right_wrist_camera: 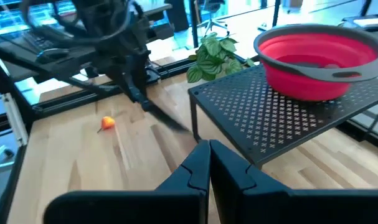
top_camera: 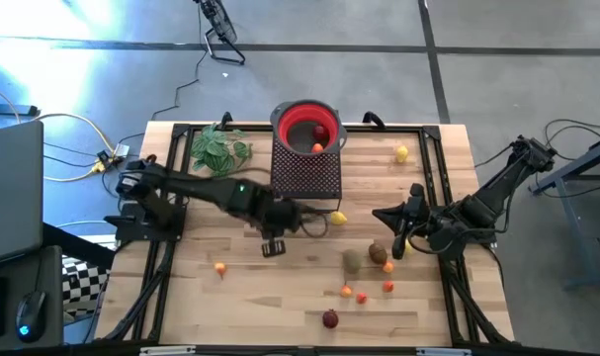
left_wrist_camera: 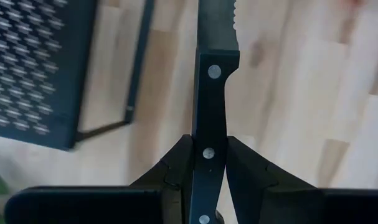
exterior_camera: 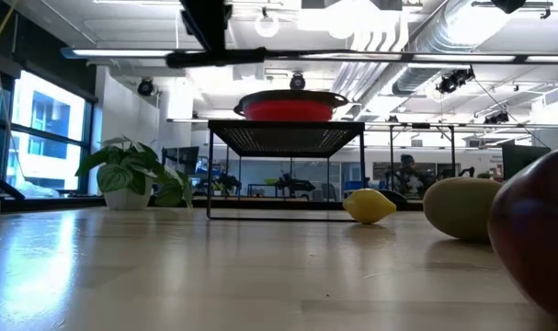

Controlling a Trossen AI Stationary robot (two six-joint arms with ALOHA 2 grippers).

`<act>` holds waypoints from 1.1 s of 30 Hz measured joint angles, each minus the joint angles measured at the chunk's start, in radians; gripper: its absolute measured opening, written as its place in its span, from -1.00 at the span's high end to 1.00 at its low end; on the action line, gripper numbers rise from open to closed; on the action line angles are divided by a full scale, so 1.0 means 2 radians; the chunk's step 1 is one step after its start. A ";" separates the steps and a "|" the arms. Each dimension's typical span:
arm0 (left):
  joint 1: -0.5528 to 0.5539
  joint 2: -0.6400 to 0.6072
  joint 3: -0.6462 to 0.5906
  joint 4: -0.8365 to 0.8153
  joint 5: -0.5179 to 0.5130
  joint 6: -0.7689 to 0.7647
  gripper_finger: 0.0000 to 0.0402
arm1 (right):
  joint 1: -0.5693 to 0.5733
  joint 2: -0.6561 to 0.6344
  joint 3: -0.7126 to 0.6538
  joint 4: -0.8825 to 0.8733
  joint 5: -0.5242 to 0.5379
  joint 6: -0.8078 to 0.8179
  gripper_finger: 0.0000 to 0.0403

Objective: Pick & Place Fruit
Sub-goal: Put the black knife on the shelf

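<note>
My left gripper hangs over the middle of the table, just in front of the black mesh stand, and is shut on a black-handled knife. Its serrated blade shows in the left wrist view. Fruit lies loose on the wood: a lemon, a second yellow piece, brown and olive ovals, small orange ones and a dark red ball. Two pieces lie in the red bowl on the stand. My right gripper is shut, raised at the right. My left gripper pinches the knife's riveted black handle between its two fingers, about midway along the handle. The fingers come from above, slanting steeply down, and lie across the knife. The knife is lifted clear of the table, its blade pointing away from the wrist.
A green potted plant stands at the far left of the table. Black frame rails run along both table sides. In the low view the lemon, an olive oval and a dark red ball lie close by.
</note>
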 joint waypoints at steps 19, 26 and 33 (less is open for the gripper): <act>0.132 -0.005 0.000 0.028 -0.006 0.186 0.66 | 0.000 0.000 0.000 -0.001 0.037 0.002 0.99; 0.145 0.004 -0.001 0.041 -0.007 0.234 0.66 | 0.000 0.000 0.000 -0.001 0.037 0.004 0.99; 0.162 0.017 0.000 0.046 -0.006 0.244 0.66 | 0.000 0.000 0.000 -0.001 0.039 0.004 0.99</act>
